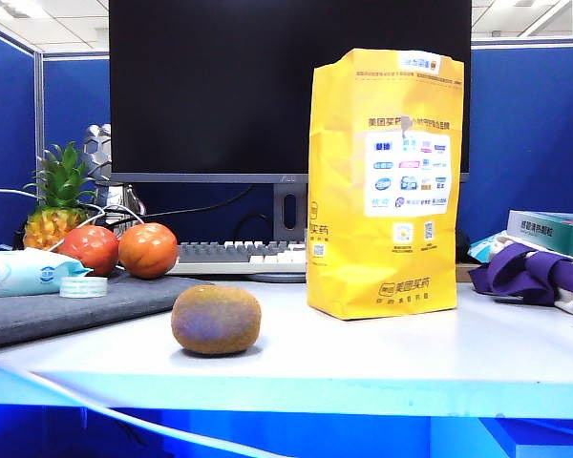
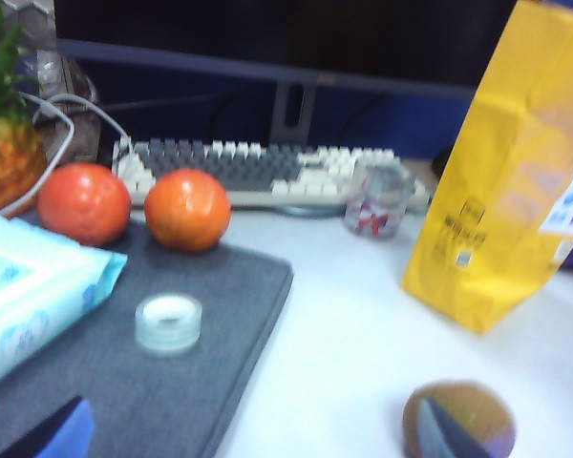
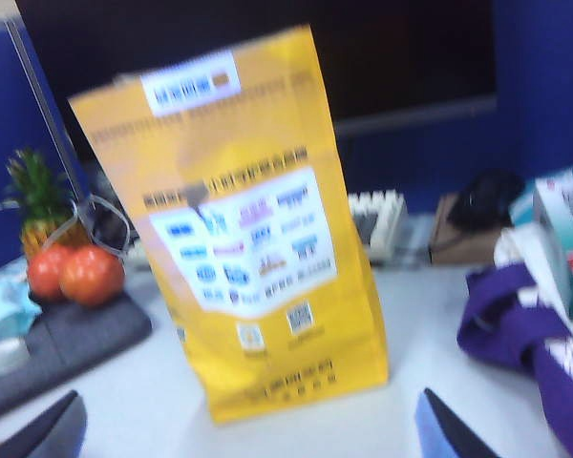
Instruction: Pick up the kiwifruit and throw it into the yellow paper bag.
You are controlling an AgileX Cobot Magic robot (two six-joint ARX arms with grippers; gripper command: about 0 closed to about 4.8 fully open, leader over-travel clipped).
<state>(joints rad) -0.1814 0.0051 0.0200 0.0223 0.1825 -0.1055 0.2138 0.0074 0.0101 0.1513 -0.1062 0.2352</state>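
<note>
1. Fingers first: in your left wrist view the left gripper shows two dark tips spread wide apart with nothing between them; one tip overlaps the kiwifruit in that view, though you cannot tell whether it touches.
2. In your right wrist view the right gripper likewise has its tips far apart and holds nothing, facing the yellow paper bag.
3. Neither arm appears in your exterior view.
4. There the kiwifruit lies on the white bench near its front edge, just beside the grey mat.
5. The yellow paper bag stands upright behind and to the right of the fruit, apart from it.
6. On the mat you see a small roll of tape and two orange-red fruits, close together.
7. Farthest back sit a keyboard, a pineapple and a dark monitor.
</note>
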